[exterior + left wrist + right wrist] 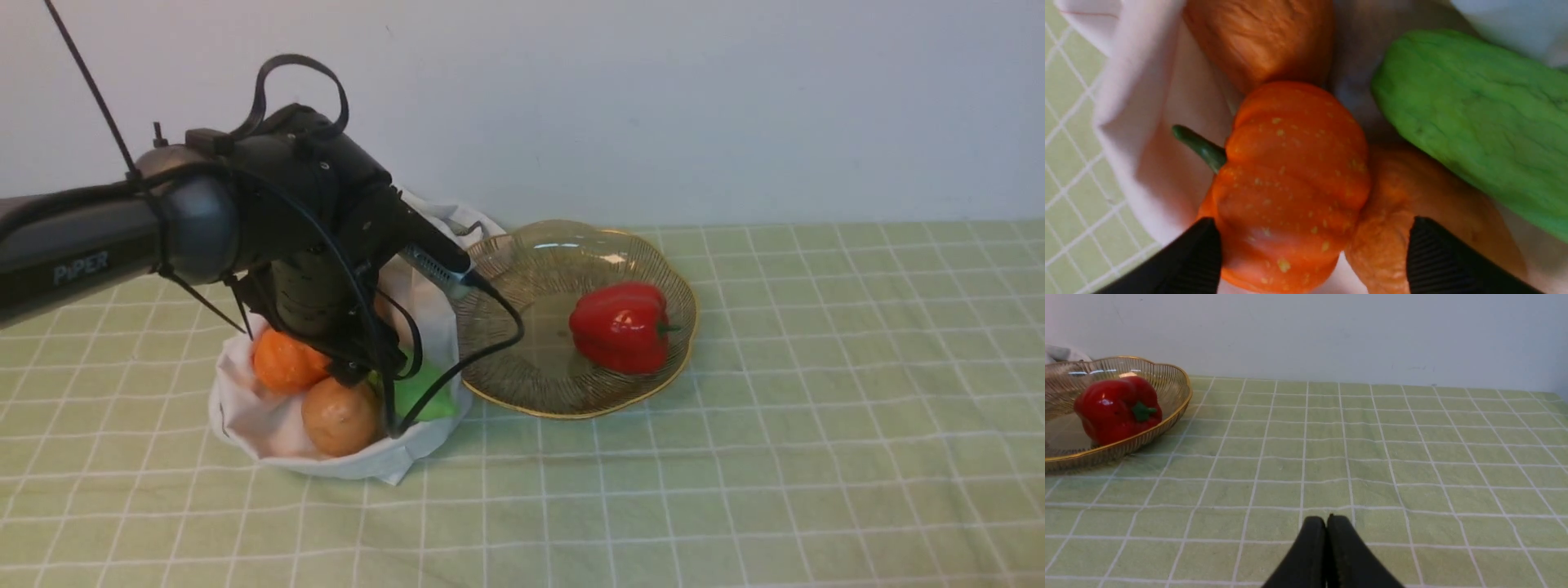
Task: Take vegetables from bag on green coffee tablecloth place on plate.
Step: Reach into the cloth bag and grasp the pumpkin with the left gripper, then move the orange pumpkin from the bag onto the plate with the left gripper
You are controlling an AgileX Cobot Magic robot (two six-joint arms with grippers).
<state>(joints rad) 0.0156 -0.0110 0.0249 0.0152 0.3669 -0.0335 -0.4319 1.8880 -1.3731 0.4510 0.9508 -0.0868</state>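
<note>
Left wrist view: left gripper spread astride the pumpkin inside the bag; one finger hangs over a potato, so closing could catch that too or squirt the pumpkin sideways.

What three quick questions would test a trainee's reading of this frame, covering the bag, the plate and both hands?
1. Multiple choice: what lies on the ribbed amber glass plate? A) yellow banana B) glossy red bell pepper C) purple aubergine.
2. True or false: the right hand is open.
3. Fill in: the open left hand hangs over the soft white cloth bag, mostly above the ribbed orange ____.
Key: 1 B. 2 False, it is shut. 3 pumpkin.
</note>
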